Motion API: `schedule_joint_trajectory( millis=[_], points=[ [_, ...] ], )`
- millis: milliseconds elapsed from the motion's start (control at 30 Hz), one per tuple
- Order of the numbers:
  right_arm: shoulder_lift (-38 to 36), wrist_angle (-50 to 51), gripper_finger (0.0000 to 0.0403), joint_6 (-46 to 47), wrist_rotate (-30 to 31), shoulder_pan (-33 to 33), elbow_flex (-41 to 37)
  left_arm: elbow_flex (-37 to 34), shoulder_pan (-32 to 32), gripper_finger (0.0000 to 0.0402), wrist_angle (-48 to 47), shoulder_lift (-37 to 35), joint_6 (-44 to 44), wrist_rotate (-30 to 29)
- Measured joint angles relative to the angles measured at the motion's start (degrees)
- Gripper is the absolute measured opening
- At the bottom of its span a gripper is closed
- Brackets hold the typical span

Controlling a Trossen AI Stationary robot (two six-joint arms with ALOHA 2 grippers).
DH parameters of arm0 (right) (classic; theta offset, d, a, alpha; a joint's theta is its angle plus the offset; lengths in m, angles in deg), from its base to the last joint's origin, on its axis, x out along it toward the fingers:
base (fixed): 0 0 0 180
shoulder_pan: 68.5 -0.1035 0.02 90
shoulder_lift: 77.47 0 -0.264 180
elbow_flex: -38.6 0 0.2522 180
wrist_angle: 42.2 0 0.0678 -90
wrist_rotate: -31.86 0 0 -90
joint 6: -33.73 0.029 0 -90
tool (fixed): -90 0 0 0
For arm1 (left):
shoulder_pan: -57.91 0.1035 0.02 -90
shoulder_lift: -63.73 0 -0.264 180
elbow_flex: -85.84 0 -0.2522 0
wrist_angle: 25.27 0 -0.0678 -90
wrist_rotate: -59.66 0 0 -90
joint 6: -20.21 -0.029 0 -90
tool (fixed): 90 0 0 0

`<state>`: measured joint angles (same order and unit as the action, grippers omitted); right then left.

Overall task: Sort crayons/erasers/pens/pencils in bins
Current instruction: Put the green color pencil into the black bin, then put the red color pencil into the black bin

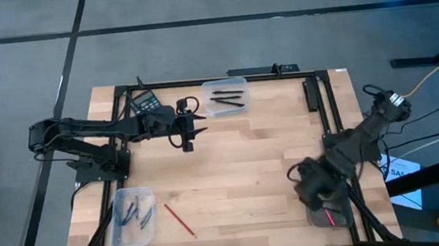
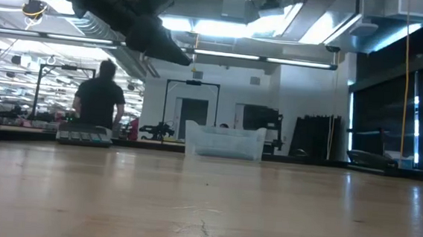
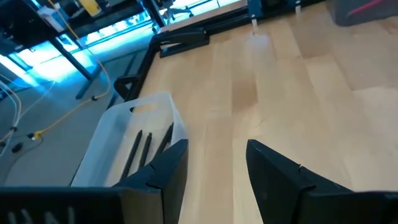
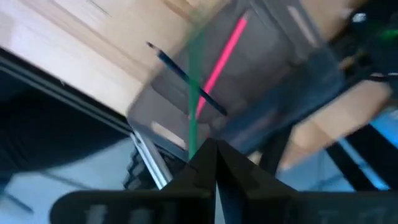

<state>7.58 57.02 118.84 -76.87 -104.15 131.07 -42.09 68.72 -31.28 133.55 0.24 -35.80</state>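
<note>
The high view looks straight down on the whole surface (image 1: 240, 169). The low view skims level across it toward the room. Each wrist view looks closely past its own claw; the right's is blurred, seemingly over a dark bin (image 4: 249, 81).

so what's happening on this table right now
Two robot arms are sorting sticks into bins. The right gripper is shut on a green stick over the dark bin, which holds a pink one. The left gripper hangs open near the far bin. A red stick lies loose.
</note>
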Motion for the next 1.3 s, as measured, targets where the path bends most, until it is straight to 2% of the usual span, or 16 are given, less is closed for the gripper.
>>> schedule_joint_trajectory(
  millis=[133,367,467,633,833,933,1200,1267,1300],
  points=[
    [0.0,-6.6,0.0011,9.9,3.9,-6.5,-3.1,0.0,-1.1,0.0157,0.2,0.0,1.4,0.0],
    [0.0,-11.7,0.0011,19.2,4.1,-11.4,-8.0,0.0,-3.8,0.0157,0.7,0.0,2.0,0.0],
    [0.0,-17.1,0.0011,19.0,6.3,-12.3,-8.0,0.0,-4.8,0.0157,1.6,0.0,2.0,0.0],
    [1.0,-23.7,0.0012,17.9,16.2,-13.3,-8.0,0.0,-6.0,0.0157,2.5,0.0,1.9,-1.2],
    [6.3,-27.7,0.0012,13.3,17.2,-13.3,-8.0,0.0,-6.0,0.0157,0.7,0.0,1.9,-1.8],
    [9.3,-26.2,0.0012,11.9,16.7,-12.6,-8.0,0.0,-6.0,0.0157,0.3,0.0,1.9,-1.9],
    [15.2,-11.6,0.0012,13.3,16.3,-10.1,-8.0,0.0,-6.0,0.0157,0.5,0.0,2.0,-2.3],
    [15.2,-11.6,0.0012,13.1,19.2,-9.3,-7.7,0.0,-6.0,0.0157,0.6,0.0,1.5,-3.1],
    [15.2,-11.7,0.0012,12.4,22.8,-9.0,-7.1,0.0,-6.0,0.0157,0.8,0.0,1.1,-3.7]
  ],
)
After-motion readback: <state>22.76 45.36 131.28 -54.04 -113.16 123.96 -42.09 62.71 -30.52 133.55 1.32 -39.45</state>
